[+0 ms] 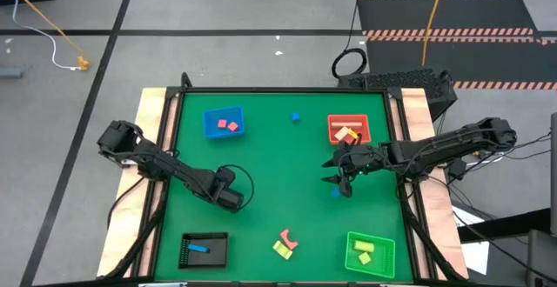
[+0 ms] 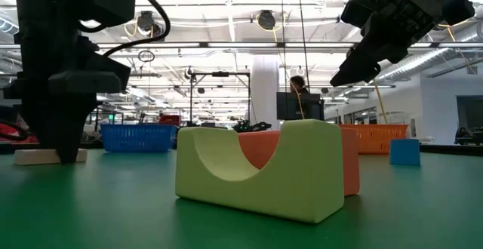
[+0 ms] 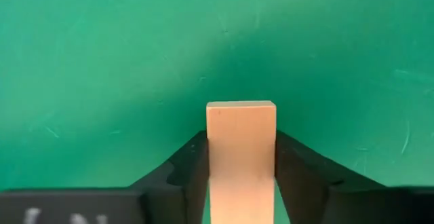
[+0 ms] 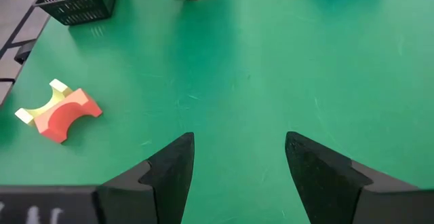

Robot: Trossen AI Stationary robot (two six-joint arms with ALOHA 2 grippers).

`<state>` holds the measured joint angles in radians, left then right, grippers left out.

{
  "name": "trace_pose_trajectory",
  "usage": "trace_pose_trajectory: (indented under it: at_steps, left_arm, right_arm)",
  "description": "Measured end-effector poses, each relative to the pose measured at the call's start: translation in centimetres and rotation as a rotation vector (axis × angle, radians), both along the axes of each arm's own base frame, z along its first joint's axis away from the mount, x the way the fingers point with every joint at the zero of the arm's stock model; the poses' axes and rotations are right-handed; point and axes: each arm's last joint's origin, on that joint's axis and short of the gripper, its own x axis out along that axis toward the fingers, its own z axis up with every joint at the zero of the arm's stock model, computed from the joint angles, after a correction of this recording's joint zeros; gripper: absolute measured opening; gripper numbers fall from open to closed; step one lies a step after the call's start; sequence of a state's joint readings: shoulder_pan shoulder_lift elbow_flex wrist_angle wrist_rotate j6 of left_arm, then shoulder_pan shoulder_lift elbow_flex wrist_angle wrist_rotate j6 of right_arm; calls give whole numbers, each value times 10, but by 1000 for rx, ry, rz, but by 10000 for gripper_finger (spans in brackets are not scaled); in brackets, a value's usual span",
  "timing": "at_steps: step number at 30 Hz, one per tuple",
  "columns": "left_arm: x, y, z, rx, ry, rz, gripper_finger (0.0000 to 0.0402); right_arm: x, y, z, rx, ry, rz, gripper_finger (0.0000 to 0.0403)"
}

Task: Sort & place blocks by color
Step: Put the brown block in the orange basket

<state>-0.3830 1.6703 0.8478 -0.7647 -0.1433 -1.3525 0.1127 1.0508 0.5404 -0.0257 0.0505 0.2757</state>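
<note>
A cream-tan bar block (image 3: 241,136) lies flat on the green table, and my left gripper (image 3: 241,149) stands over it at the table's left-middle (image 1: 231,197), shut on it. My right gripper (image 4: 237,156) hangs open above the table's right-middle (image 1: 340,171), touching nothing, with a small blue block (image 1: 335,191) just on its near side. A yellow arch (image 2: 256,170) and a pink-red arch (image 2: 302,155) sit together near the near edge (image 1: 285,244). A blue cube (image 1: 296,116) rests near the far edge. My left gripper pinches the cream-tan bar between its two fingers (image 3: 193,166), which sit on its two long sides (image 3: 215,157), coming from above and pointing down. The bar lies flat on the table, and one end (image 2: 30,157) sticks out past the fingers.
Four shallow trays stand on the table: blue (image 1: 209,130) at far left with red blocks, red (image 1: 364,120) at far right with cream-tan and yellow blocks, black (image 1: 214,257) at near left with a blue block, green (image 1: 383,261) at near right with yellow blocks. The middle is bare green.
</note>
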Motion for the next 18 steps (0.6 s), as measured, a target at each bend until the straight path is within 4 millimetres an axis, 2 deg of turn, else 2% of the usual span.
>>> trace_pose_trajectory:
  at_steps: [1,5,8,11,14,18]
  left_arm:
    - [0,0,0,6,-3,-7,133]
    - [3,3,5,87,-62,-7,131]
    - [9,16,9,219,-147,58,131]
    - [15,24,15,249,-224,77,131]
    - [30,31,20,255,-333,12,131]
    - [58,40,31,283,-543,-158,131]
  right_arm:
    - [0,0,0,0,1,0,222]
    - [0,0,0,2,0,-1,222]
    - [0,0,0,26,-1,-20,222]
    - [1,0,2,46,-17,-35,222]
    - [4,0,6,53,-75,-36,222]
    - [8,1,13,84,-154,-48,222]
